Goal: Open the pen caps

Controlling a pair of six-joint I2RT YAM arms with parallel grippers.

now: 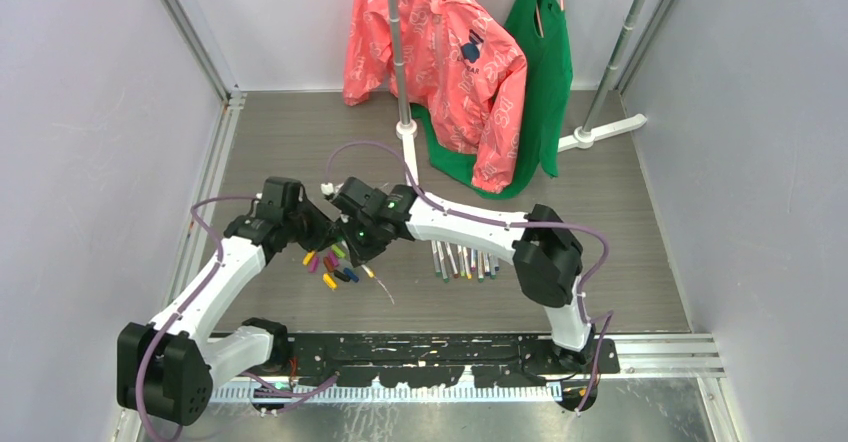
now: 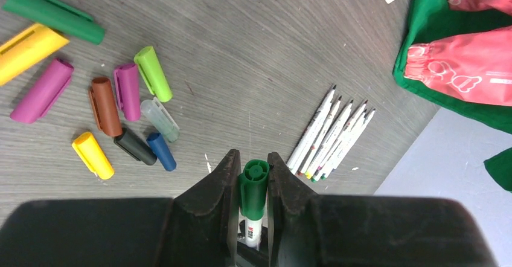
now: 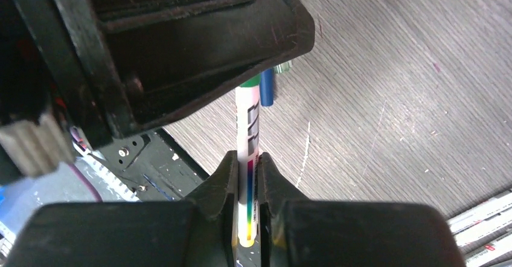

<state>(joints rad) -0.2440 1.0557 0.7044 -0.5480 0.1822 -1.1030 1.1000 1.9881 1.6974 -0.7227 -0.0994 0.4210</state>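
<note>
Pulling off-axis risks the green cap (image 2: 254, 188) slipping from the left gripper's (image 2: 252, 173) clamped jaws, or the pen barrel (image 3: 249, 125) sliding through the right gripper's (image 3: 246, 161) pinch.

A grey wood-grain floor (image 1: 290, 142) lies between plain, pale lilac-grey walls (image 1: 90, 112) on the left, right and far sides. At the far end, a coral-pink printed jacket (image 1: 450, 62) and a green cloth garment (image 1: 548, 82) hang beside an upright grey metal pole (image 1: 398, 42). A ribbed silver metal rail (image 1: 660, 354) runs along the near edge. The light is soft and even.
</note>
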